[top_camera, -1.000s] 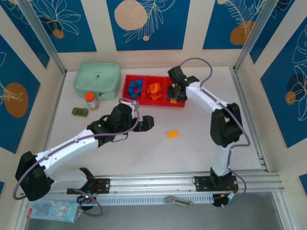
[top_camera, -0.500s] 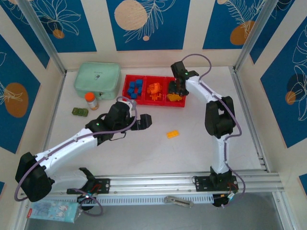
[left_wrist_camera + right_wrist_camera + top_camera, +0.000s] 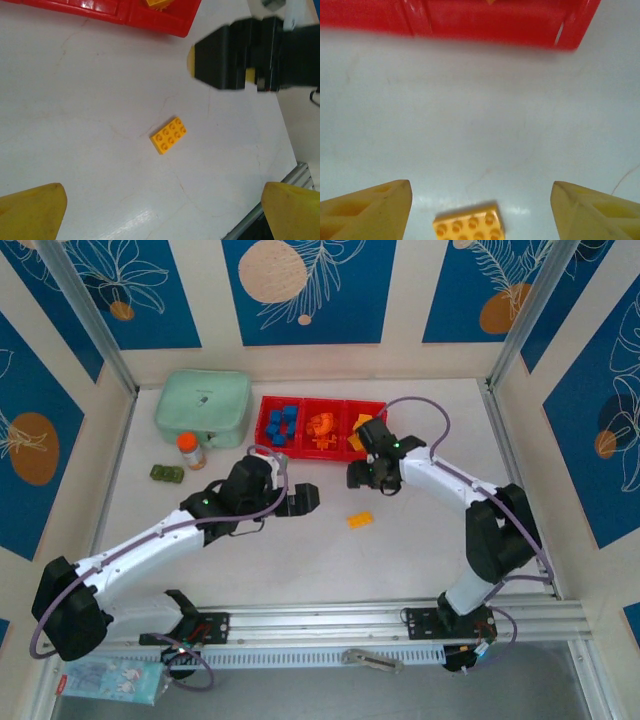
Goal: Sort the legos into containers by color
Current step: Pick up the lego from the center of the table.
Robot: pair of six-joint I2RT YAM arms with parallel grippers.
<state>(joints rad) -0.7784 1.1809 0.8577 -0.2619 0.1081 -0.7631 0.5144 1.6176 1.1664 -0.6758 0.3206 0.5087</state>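
Note:
One yellow lego (image 3: 360, 519) lies loose on the white table, also seen as the flat eight-stud brick (image 3: 169, 135) and at the frame's bottom edge as the same brick (image 3: 469, 227). The red containers (image 3: 345, 454) at the back hold blue legos (image 3: 283, 422) on the left, orange legos (image 3: 322, 428) in the middle and yellow ones (image 3: 358, 423) on the right. My right gripper (image 3: 357, 477) hovers open between tray and loose brick, its yellow fingers (image 3: 365, 210) wide apart and empty. My left gripper (image 3: 304, 498) stands open and empty to the brick's left, fingertips (image 3: 32, 210) far apart.
A mint green case (image 3: 203, 407) sits left of the tray. An orange-capped bottle (image 3: 189, 450) and a dark green block (image 3: 166, 474) stand in front of it. The metal rail (image 3: 400, 625) runs along the near edge. The right gripper's black body (image 3: 250, 55) hangs beyond the brick.
My right gripper drew back from the tray's right compartment toward the loose yellow brick, opening as it went. The left arm has barely moved.

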